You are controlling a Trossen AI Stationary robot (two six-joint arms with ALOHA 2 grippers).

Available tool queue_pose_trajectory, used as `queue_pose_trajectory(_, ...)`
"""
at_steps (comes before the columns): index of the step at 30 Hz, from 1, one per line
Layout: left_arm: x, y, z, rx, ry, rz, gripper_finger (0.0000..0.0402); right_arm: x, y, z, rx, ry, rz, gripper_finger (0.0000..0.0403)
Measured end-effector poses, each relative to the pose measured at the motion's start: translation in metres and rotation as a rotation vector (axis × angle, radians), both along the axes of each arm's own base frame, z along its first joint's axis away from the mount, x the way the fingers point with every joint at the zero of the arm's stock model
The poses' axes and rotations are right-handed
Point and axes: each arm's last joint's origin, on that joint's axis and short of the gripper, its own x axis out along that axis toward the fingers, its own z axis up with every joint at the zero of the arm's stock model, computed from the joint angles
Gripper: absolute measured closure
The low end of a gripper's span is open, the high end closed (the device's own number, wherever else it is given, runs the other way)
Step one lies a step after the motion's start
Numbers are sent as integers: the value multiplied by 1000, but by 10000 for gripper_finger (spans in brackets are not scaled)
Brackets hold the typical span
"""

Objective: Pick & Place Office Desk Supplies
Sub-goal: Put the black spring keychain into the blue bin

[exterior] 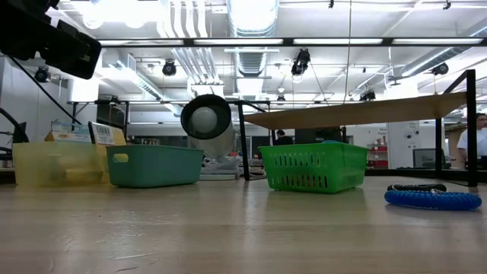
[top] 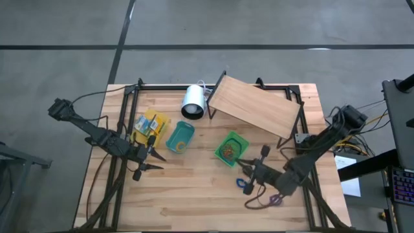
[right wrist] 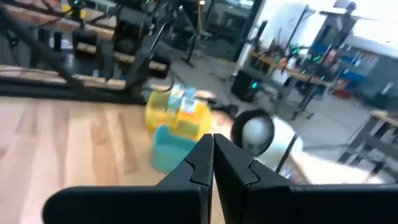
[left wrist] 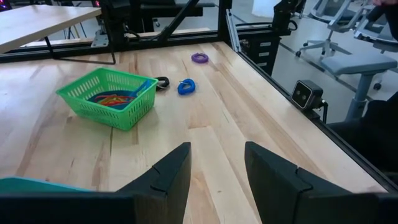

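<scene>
While the left gripper point(top: 154, 160) waits with fingers spread and empty at eight o'clock, the right gripper point(top: 249, 169), pinched shut on nothing, hangs near the loose blue rubber-band loop point(top: 248, 188) beside the green mesh basket point(top: 231, 148), likely its destination.

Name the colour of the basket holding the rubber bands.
Bright green basket, clearest in the left wrist view.

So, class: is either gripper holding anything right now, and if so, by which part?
Nothing is held. The left gripper is open over bare table beside the teal basket; the right gripper is shut with nothing between its fingers.
</scene>
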Motion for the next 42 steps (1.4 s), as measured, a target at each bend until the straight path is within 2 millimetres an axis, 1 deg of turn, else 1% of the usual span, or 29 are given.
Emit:
queue_pose_trajectory(3,0,0,0,0,0,0,249,-3,2,-12,65,21,-1,394)
queue_pose_trajectory(5,0,0,0,0,0,0,249,-7,1,-20,117,69,25,394)
queue_pose_trajectory(8,0,0,0,0,1,0,249,-17,-5,-36,201,202,52,394)
queue_pose_trajectory(11,0,0,0,1,1,0,249,-27,-15,-51,328,345,6,394)
queue_pose_trajectory(14,0,0,0,1,1,0,249,-35,-23,-58,492,517,-61,394)
queue_pose_trajectory(16,0,0,0,1,1,0,249,-36,-26,-62,590,605,-81,394)
queue_pose_trajectory(18,0,0,0,1,2,0,249,-36,-28,-64,624,648,-80,389)
queue_pose_trajectory(20,0,0,0,2,3,0,249,-36,-30,-65,595,668,-73,374)
queue_pose_trajectory(23,0,0,0,2,3,0,249,-38,-35,-69,483,743,-34,333)
queue_pose_trajectory(25,0,0,0,2,3,0,249,-38,-35,-70,389,807,36,301)
queue_pose_trajectory(27,0,0,0,2,3,0,249,-39,-35,-72,281,900,142,271)
queue_pose_trajectory(30,0,0,0,2,3,0,249,-40,-33,-76,166,976,279,239)
queue_pose_trajectory(34,0,0,-1,8,13,1,249,-37,-37,-81,154,962,299,226)
queue_pose_trajectory(42,-2,1,-5,26,46,0,249,-32,-44,-96,262,918,362,238)
